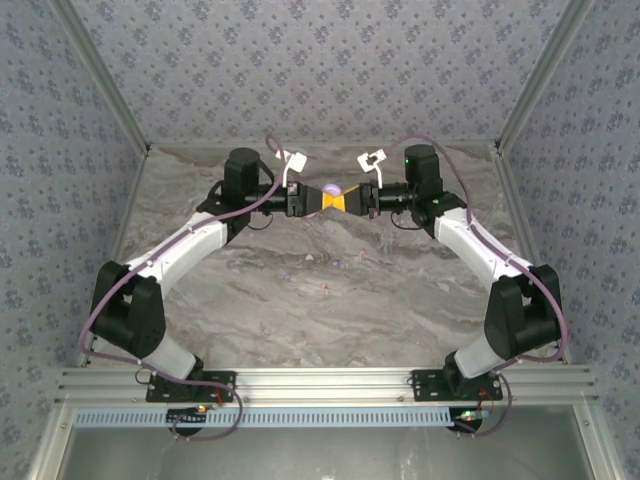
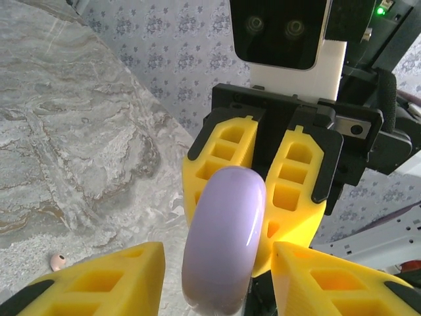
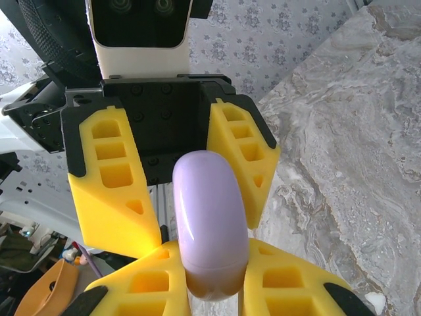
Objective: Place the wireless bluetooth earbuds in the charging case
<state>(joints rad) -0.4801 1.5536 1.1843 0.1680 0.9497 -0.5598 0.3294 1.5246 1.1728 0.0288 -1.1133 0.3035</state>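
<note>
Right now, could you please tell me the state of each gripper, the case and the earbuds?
Left gripper: open, fingers either side of the case.
Right gripper: shut on the case.
Case: held off the table, looks closed.
Earbuds: loose on the table, outside the case.

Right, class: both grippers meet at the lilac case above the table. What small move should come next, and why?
Probably close the left gripper on the charging case to work it open. Its fingers stand apart around the case, the right gripper alone clamps it, the case looks shut, and the earbuds lie on the table.
</note>
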